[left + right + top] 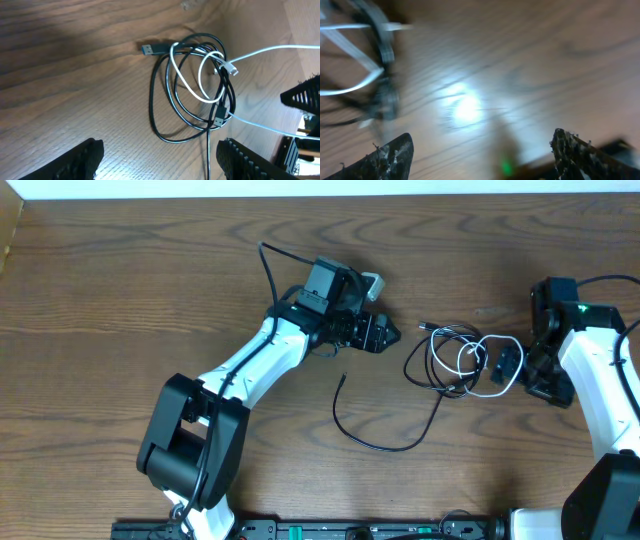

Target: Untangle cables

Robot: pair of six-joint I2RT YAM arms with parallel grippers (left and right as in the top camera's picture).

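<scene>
Between the two arms, on the wooden table [150, 280], the cables [452, 365] were seen in a tangled heap, black cord looped through white. The left gripper [160, 145] was spread wide near them, gripping nothing. The right gripper [482, 137] was likewise spread and empty, close beside the white loop.

Light is soft and even overhead, the left wrist view sharp, the right wrist view blurred, cables [387, 95] smeared, white glare on the table [465, 107].
</scene>
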